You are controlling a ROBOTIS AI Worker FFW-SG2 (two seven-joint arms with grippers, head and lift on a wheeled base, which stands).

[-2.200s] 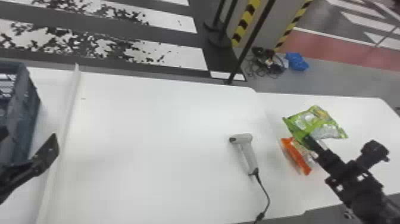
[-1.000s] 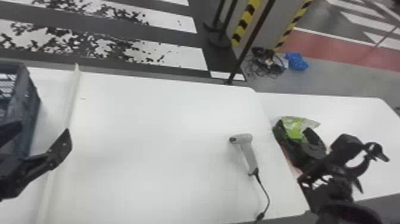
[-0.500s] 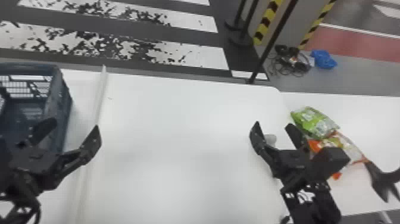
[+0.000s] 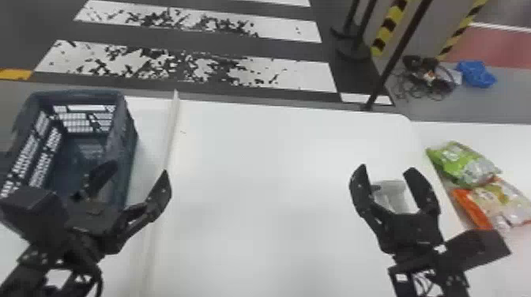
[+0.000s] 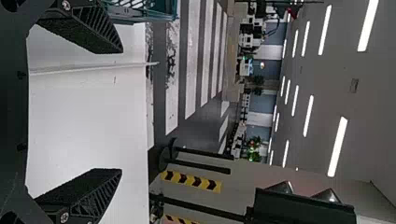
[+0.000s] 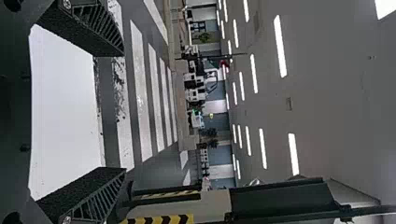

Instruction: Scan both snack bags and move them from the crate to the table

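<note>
Head view: both snack bags are on the R bench [image 4: 478, 132], R of the main bench [image 4: 272, 173]. Green bag [image 4: 462, 162] lies farther off, orange bag [image 4: 492, 201] nearer the robot; they touch, green's near edge up against orange's far end. Both lie flat, w/ shiny clear-ish parts catching light.

R tool [image 4: 386, 167] is over the R part of the main bench, L of the bags, fingers spread wide, w/ nothing gripped. Grey scanner [image 4: 393, 193] shows btwn its fingers, partly hidden by the tool. R wrist view: same tool [image 6: 123, 112], wide gap, white benchtop btwn the fingers.

L tool [image 4: 140, 166] is at the near R corner of the blue-grey crate [image 4: 79, 93], also wide, nothing gripped; one finger overlaps the crate in the head view, the other the pale strip [image 4: 172, 130] running away from the robot along the bench. L wrist view: same tool [image 5: 120, 111], fingers well apart.

Crate stands upright at far L. Beyond the bench, on the floor: blue bundle [image 4: 476, 74] beside dark cables [image 4: 426, 77].
</note>
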